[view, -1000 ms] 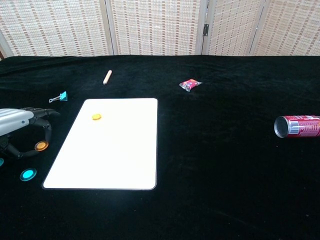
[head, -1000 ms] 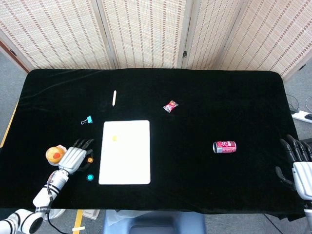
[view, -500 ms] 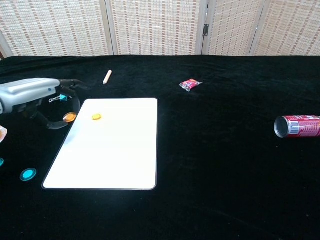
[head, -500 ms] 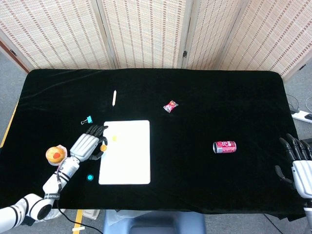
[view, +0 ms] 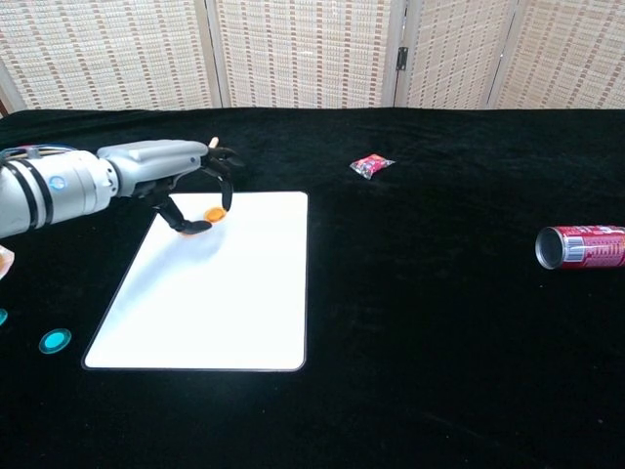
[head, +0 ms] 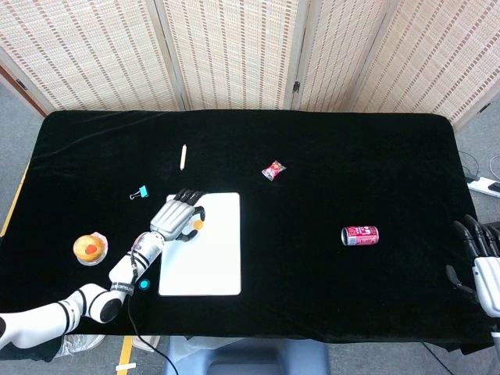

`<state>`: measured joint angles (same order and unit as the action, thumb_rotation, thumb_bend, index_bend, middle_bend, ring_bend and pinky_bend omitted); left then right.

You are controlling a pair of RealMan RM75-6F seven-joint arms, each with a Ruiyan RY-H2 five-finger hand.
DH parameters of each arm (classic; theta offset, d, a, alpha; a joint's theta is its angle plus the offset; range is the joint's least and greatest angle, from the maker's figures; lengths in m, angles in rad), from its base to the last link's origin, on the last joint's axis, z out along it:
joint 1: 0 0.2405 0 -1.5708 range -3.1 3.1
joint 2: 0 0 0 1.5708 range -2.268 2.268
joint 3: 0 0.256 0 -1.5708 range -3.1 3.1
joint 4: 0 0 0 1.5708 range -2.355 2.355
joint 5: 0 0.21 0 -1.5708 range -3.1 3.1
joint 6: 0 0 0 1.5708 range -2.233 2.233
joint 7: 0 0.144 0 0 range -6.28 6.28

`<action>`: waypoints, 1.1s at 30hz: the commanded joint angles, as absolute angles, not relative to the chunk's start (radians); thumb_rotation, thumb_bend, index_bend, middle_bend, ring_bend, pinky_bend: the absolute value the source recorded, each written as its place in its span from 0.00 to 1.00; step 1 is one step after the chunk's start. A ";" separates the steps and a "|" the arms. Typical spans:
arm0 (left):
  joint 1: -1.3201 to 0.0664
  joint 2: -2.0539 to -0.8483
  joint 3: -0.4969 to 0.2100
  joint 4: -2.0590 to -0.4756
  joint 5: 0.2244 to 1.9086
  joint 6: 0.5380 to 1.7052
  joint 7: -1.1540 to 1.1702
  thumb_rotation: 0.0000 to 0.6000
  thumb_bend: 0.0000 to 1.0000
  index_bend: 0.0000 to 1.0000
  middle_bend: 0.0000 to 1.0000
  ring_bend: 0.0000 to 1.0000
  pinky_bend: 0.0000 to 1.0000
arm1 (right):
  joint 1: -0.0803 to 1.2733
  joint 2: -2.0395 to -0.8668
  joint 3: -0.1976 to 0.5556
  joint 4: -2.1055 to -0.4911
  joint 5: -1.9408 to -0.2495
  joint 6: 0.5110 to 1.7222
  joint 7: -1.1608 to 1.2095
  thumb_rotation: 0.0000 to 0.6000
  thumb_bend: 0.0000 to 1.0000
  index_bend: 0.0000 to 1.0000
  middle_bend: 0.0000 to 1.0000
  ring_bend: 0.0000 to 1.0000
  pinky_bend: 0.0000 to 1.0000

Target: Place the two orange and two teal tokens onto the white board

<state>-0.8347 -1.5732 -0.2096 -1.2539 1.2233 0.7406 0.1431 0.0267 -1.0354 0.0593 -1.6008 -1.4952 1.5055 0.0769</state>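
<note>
Left robot hand (head: 176, 216) with orange token (head: 198, 224), now over the white board (head: 211, 258), no longer beside it.

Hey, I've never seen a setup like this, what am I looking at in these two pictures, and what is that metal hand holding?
It is a two-armed robot at a black table. One picture looks down from its head, the other forward from its chest. Its left hand pinches an orange token over the white board. Its right hand waits open at the table's edge. A teal token, soda can, candy, binder clip, wooden stick and pastry lie around.
</note>
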 commanded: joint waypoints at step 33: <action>-0.842 -1.541 -0.174 -1.300 1.135 0.805 0.198 1.00 0.46 0.39 0.08 0.00 0.00 | 0.030 -1.031 0.062 -1.593 -1.498 1.502 0.092 1.00 0.44 0.00 0.00 0.00 0.00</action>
<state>-0.8679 -1.5753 -0.1893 -1.2630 1.0975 0.7708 0.2194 0.0302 -1.0307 0.0618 -1.5934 -1.4978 1.5023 0.0916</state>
